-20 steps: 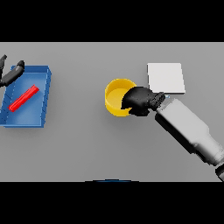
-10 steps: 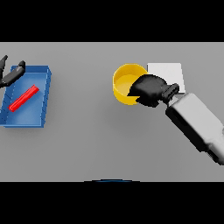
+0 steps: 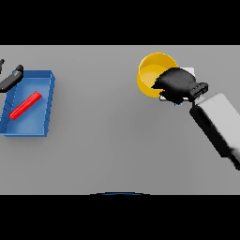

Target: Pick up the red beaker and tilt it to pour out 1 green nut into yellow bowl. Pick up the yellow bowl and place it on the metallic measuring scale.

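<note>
My right hand point(image 3: 177, 84) is shut on the near-right rim of the yellow bowl point(image 3: 154, 70) and holds it tilted above the table at the upper right. The bowl and hand cover most of the metallic measuring scale point(image 3: 188, 71); only a pale strip of it shows behind the hand. I cannot make out a green nut inside the bowl. The red beaker point(image 3: 26, 105) lies on its side in the blue tray point(image 3: 47, 110) at the left. My left hand point(image 3: 11, 78) shows at the far left edge by the tray's far corner, fingers straight, holding nothing.
The blue tray takes up the left side of the grey table. My right forearm point(image 3: 218, 125) crosses the right side diagonally.
My right hand has carried the yellow bowl up and to the right, from the bare table to above the scale's left edge. The left hand has slid a little further out of view.
</note>
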